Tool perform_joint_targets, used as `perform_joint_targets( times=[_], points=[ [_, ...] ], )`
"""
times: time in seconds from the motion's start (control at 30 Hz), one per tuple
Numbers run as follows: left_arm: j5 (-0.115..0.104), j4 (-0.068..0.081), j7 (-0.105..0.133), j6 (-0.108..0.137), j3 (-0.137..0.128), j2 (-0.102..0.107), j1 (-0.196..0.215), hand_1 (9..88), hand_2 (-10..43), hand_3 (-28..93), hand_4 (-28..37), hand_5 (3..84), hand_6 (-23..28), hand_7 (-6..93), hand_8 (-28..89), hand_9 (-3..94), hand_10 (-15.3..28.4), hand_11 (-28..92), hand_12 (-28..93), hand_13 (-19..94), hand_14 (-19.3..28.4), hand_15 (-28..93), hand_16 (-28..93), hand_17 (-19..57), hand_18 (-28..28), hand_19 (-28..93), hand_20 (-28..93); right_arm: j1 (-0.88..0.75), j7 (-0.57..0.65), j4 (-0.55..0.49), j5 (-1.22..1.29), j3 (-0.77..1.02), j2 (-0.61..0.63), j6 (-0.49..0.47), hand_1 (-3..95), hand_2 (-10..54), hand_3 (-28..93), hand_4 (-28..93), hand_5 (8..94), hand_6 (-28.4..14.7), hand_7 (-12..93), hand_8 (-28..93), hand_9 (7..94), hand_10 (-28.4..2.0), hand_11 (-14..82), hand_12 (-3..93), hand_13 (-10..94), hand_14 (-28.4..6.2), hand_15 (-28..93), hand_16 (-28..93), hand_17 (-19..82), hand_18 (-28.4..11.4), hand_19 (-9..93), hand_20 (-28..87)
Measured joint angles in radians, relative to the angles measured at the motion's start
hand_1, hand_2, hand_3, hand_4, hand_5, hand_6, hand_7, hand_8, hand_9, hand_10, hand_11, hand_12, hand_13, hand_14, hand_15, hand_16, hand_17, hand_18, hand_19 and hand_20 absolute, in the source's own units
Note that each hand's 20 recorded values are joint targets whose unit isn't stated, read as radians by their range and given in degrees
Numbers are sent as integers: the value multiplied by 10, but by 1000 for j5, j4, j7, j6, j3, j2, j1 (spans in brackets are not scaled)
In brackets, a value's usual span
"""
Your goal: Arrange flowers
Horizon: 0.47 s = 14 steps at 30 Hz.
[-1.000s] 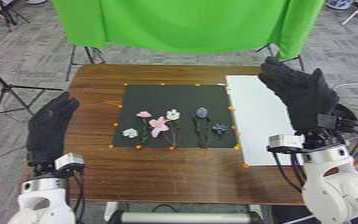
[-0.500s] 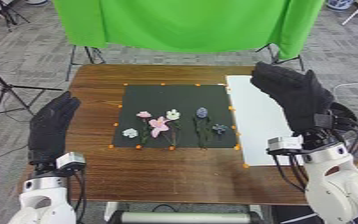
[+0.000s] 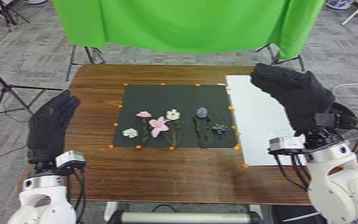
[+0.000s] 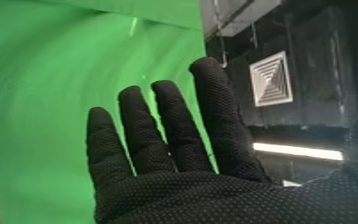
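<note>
At the left of the brown table (image 3: 184, 175), the left hand (image 3: 47, 130) is held with straight fingers close together. By the right hand (image 3: 293, 95), its straight fingers spread wide apart, a white sheet (image 3: 254, 130) is partly hidden. Between the hands, white, pink and blue flowers (image 3: 159, 125) are laid on a dark mat (image 3: 175, 94). Beyond the table, green cloth (image 3: 189, 25) is hung.

Six flowers (image 3: 159, 125), two pink, two white and two bluish, are lying on one dark mat (image 3: 144, 95), one white sheet (image 3: 257, 125) and one brown table (image 3: 175, 175) are showing, and one left hand (image 3: 49, 125) and one right hand (image 3: 295, 92) are making two.
</note>
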Motion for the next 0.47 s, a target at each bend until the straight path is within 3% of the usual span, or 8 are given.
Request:
perform_joint_targets(
  times=[0.17,0.47],
  points=[
    [-6,1,0,-4,3,-5,0,337,-95,704,-199,536,1,174,-88,473,124,192,108,367,147,203,0,120,117,156,245,2,6,1,-26,-2,0,-12,94,-95,766,-185,540,-10,110,-81,442,-141,51,113,303,-163,81,168,136,-167,85,245],
    [-5,5,-10,-7,8,-7,-10,328,-95,706,-195,531,-6,185,-93,479,120,198,108,361,149,206,-3,50,127,93,207,0,9,1,-23,1,-1,-27,90,-95,766,-187,539,-8,115,-83,447,-140,53,118,311,-164,87,175,136,-169,89,250]
  ],
)
